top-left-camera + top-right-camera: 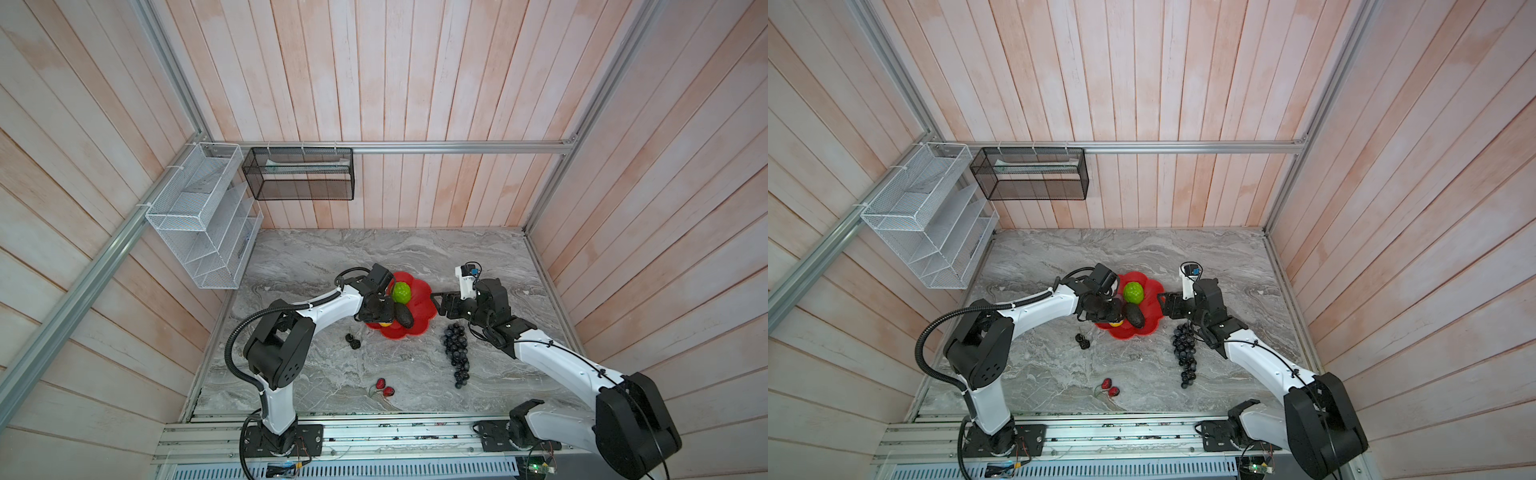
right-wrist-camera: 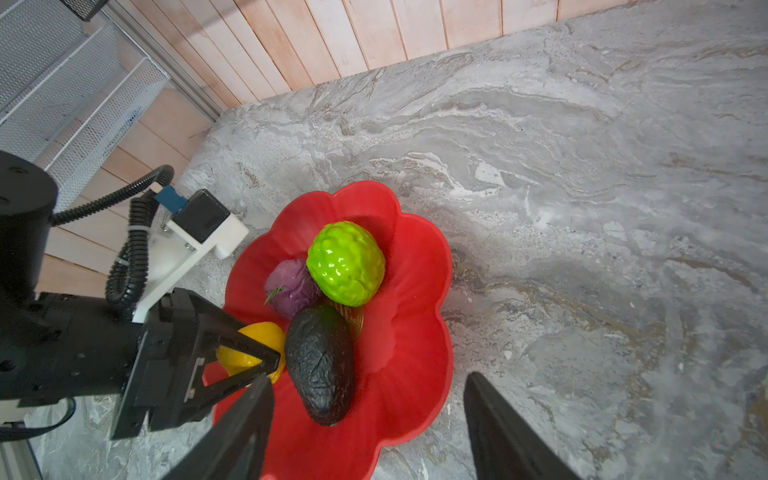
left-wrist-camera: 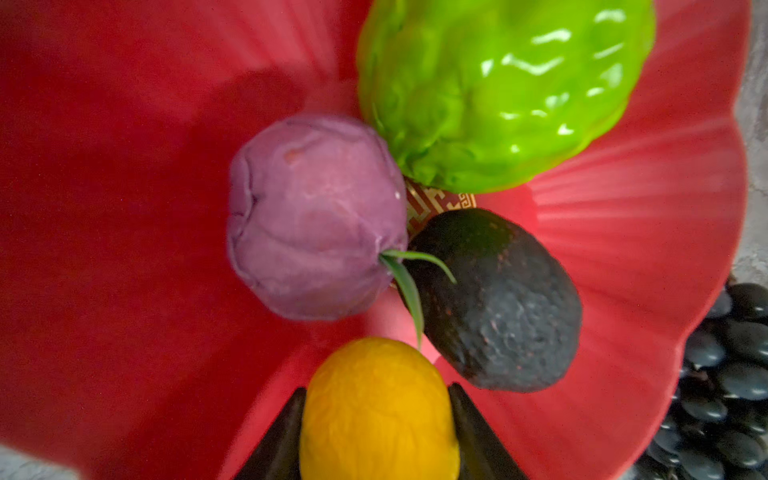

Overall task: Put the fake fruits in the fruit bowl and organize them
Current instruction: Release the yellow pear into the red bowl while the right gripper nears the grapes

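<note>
1. Left gripper (image 3: pixel 377 390): fingers clamped on both sides of the yellow lemon-like fruit (image 3: pixel 376 415). It is held over the front-left part of the fruit bowl (image 2: pixel 415 332). Can't tell if the fruit touches the dish.
2. Right gripper (image 2: pixel 368 376): fingers spread wide with nothing between them. In both top views it sits at the bowl's right rim. Can't tell whether it touches the rim.
3. The fruit bowl is a red petalled dish, mid-table on the grey marble table (image 1: pixel 316 266). The gold emblem (image 3: pixel 432 203) at its centre is mostly covered by fruit.
4. Inside the bowl:
   - the bumpy green ball (image 2: pixel 345 262) sits toward the back
   - the purple round fruit (image 2: pixel 291 291) sits against its left side
   - the dark avocado (image 2: pixel 322 361) lies in front of both, lengthwise toward the front rim, just beside the held yellow fruit
5. Outside the bowl, on the table:
   - the dark grape bunch (image 1: pixel 457 349) lies right of the bowl, beside the right arm
   - the small dark berries (image 1: pixel 353 340) lie near the bowl's front-left rim
   - the red strawberries (image 1: pixel 384 387) lie together, well in front of the bowl
</note>
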You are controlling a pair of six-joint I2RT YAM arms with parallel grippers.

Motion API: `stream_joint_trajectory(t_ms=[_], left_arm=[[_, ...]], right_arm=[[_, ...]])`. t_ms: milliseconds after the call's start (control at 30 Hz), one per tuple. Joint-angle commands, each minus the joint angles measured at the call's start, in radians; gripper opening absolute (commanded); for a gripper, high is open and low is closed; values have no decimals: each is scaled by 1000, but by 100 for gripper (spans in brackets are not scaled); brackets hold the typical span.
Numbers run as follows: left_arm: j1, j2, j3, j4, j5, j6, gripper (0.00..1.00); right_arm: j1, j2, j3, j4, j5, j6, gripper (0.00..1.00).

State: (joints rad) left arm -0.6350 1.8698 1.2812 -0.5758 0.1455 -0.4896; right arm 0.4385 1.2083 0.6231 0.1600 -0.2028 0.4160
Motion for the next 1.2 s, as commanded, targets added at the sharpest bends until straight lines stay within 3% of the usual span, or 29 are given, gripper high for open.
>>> stream_joint_trajectory(t_ms=[0,467,933,1167], left_arm=[[-3,10,-3,47,-6,6,39],[-15,-63,-38,52,-40,21,69],[-54,-334,-188,71,-106,-6,74],[-49,-450,-296,161,-114,0,75]], right_arm=[[-4,-40,-38,-31,-2,-5,73],[-4,-95,-26,-130,30,-15,74],[-9,-220,-35,-371,179,47,70],[-22,-235,-23,-514,172,113,62]])
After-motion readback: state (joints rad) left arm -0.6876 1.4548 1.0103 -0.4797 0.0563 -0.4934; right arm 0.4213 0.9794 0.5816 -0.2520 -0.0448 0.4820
